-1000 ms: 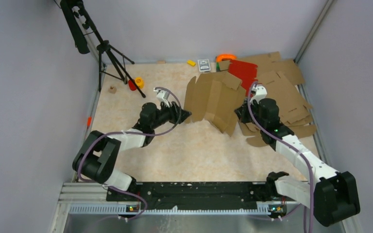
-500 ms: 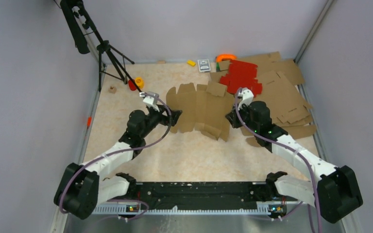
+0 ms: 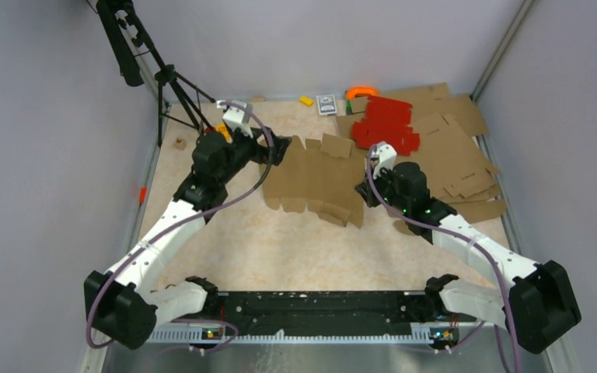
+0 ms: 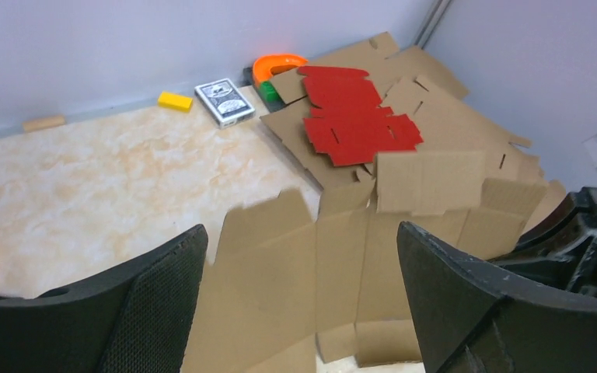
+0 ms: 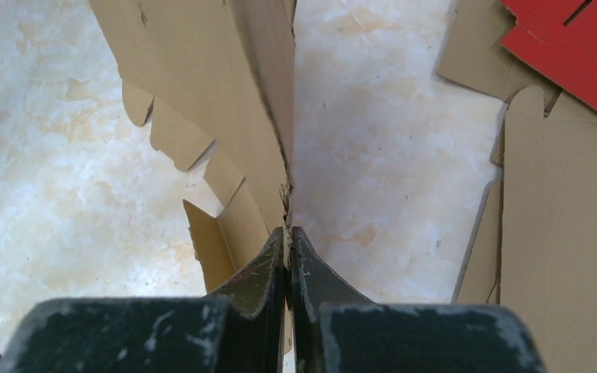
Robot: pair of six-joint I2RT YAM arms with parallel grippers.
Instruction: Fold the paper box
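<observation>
The paper box (image 3: 315, 180) is an unfolded brown cardboard piece with creased panels and flaps, held up by its right edge over the middle of the table. My right gripper (image 3: 364, 192) is shut on its right edge (image 5: 280, 167); the card runs away from the closed fingers (image 5: 268, 268). My left gripper (image 3: 278, 148) is open and empty, raised above the box's far left corner. In the left wrist view the box (image 4: 303, 280) lies below and between the spread fingers (image 4: 155, 303).
Red cardboard sheets (image 3: 385, 124) lie on larger flat brown sheets (image 3: 455, 148) at the back right. A card deck (image 3: 326, 104), a yellow block (image 3: 305, 100) and an orange item (image 3: 361, 92) sit by the back wall. A tripod (image 3: 172, 85) stands back left.
The box shifted left and is still held up at a tilt. My left gripper let go of its left edge, opened and rose toward the back left. My right gripper kept its hold and moved slightly left.
</observation>
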